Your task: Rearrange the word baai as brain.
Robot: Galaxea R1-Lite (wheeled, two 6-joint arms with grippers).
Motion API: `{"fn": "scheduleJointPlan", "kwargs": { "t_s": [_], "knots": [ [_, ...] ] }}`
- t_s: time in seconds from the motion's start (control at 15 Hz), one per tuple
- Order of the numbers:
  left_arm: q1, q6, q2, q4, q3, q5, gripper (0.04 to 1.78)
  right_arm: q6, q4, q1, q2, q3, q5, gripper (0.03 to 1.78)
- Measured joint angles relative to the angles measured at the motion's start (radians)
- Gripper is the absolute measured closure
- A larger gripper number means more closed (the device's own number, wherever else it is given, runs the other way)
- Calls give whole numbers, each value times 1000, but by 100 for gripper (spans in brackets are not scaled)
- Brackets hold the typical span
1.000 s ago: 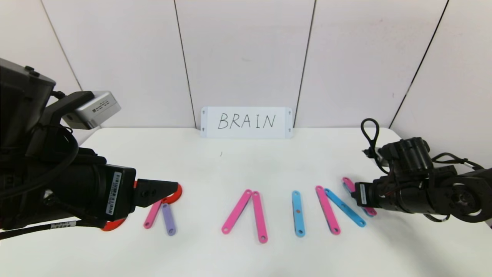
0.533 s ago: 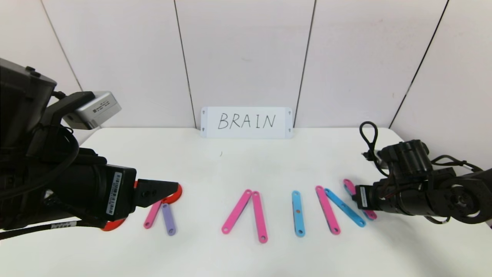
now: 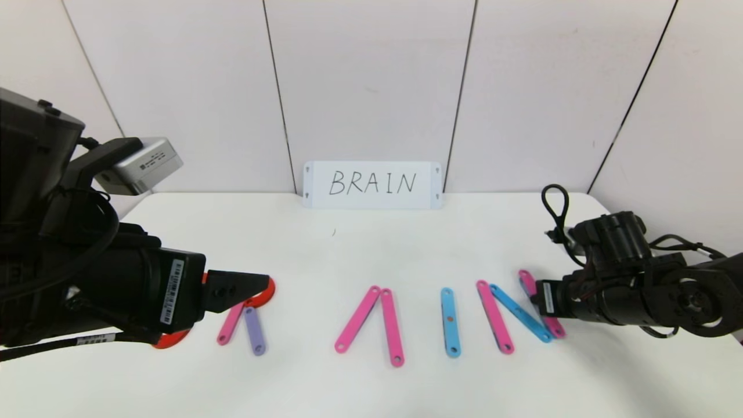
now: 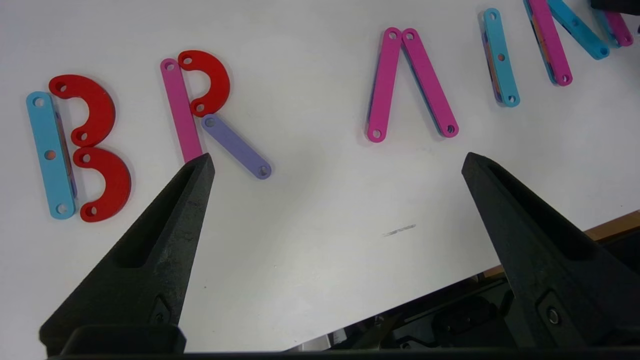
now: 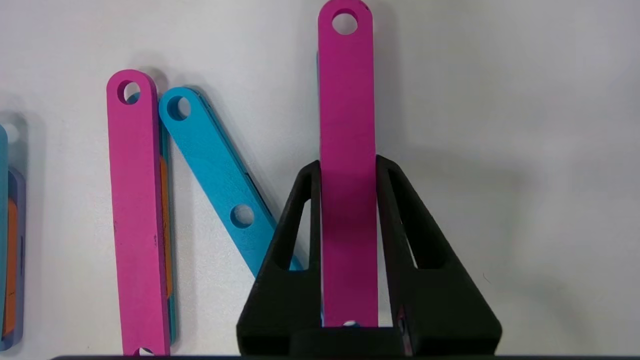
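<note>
— Jaws on the right gripper (image 5: 348,240) are bracketing the last pink bar (image 5: 347,150) of the N; whether they are clamping or just loosening, I cannot tell. The left gripper (image 4: 337,165) is hovering wide open, holding nothing.

— That bar is looking thin, stiff, light and probably slick, so mid-length across its width suits.

— Beside it the blue diagonal (image 5: 220,185) is crowding one side; bare table (image 3: 406,244) is lying open beyond.

I see a white card (image 3: 372,184) handwritten "BRAIN" standing upright at the far edge of the white desk (image 3: 371,249), against a pale panelled wall (image 3: 365,87) with dark vertical seams.
</note>
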Motion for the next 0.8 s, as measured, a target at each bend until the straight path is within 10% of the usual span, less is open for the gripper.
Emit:
{"fn": "scheduleJointPlan", "kwargs": {
  "t_s": [0.47,0.8],
  "knots": [
    [0,0,-1,0,0,0,9,-10,0,10,-2,-5,-10,40],
    [0,0,-1,0,1,0,9,-48,14,-28,-108,-74,-22,7]
  ]
}}
